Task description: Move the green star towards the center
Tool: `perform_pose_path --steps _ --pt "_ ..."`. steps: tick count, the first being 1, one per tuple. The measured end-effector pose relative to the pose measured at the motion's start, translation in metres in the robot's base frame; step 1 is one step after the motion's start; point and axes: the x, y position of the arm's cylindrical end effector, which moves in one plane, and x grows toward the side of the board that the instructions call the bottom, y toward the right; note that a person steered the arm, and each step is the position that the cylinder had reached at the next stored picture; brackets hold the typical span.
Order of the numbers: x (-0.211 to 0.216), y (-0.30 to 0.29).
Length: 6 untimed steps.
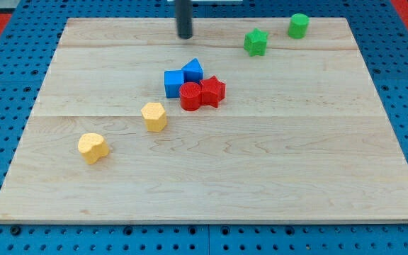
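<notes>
my tip (184,35) bare rod, no claw, nothing pinched; green star (256,42) off to view's right, centre lies down-left of it.

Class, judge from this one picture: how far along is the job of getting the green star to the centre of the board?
Done: nothing visible yet; the green star sits near the view's top right, beside the green cylinder, well off centre.
In hand: my tip stands at the view's top, left of the star, not touching it.
Left: get behind the star and push it down-left towards the blue and red blocks.
</notes>
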Motion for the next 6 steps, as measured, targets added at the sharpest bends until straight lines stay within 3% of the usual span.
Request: perform_pose_path --steps 1,2,4,6 --pt "-0.001 0.101" --pt "0.010 0.140" --pt "0.047 0.011" --pt "0.010 0.030"
